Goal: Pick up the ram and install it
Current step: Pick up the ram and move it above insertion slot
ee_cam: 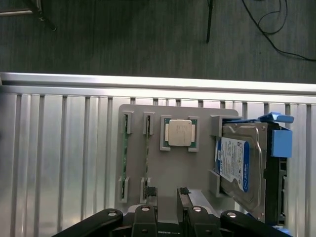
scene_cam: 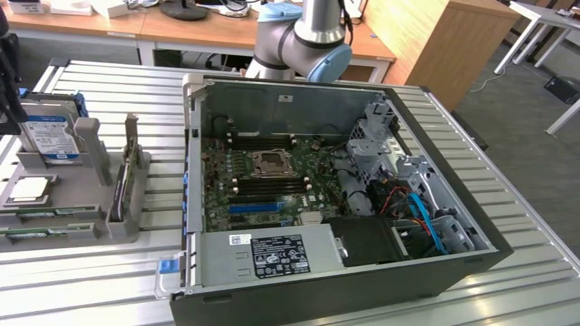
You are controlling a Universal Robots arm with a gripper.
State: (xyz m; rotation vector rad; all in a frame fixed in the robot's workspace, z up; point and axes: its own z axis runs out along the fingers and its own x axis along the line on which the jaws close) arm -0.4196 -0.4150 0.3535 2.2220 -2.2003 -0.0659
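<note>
Two ram sticks stand on edge in slots of a grey fixture (ee_cam: pixel 197 168); in the wrist view they show as thin green strips, one ram stick (ee_cam: pixel 146 160) beside the other ram stick (ee_cam: pixel 125 160). In the exterior view the ram (scene_cam: pixel 37 232) lies at the fixture's near end. My gripper (ee_cam: pixel 167 192) hovers above the fixture, open, nothing between its fingers; one fingertip (ee_cam: pixel 150 191) is over the end of the nearer stick. In the exterior view the gripper (scene_cam: pixel 13 119) is dark, at the far left edge. The open computer case (scene_cam: pixel 195 170) shows black memory slots (scene_cam: pixel 272 182) around the processor socket.
The fixture also holds a processor chip (ee_cam: pixel 178 133), a silver hard drive with a blue label (ee_cam: pixel 234 165) next to a blue caddy (ee_cam: pixel 281 143), and an upright card with a metal bracket (scene_cam: pixel 127 170). All stand on a slatted metal table (ee_cam: pixel 64 163). The arm's base (scene_cam: pixel 303 41) rises behind the case.
</note>
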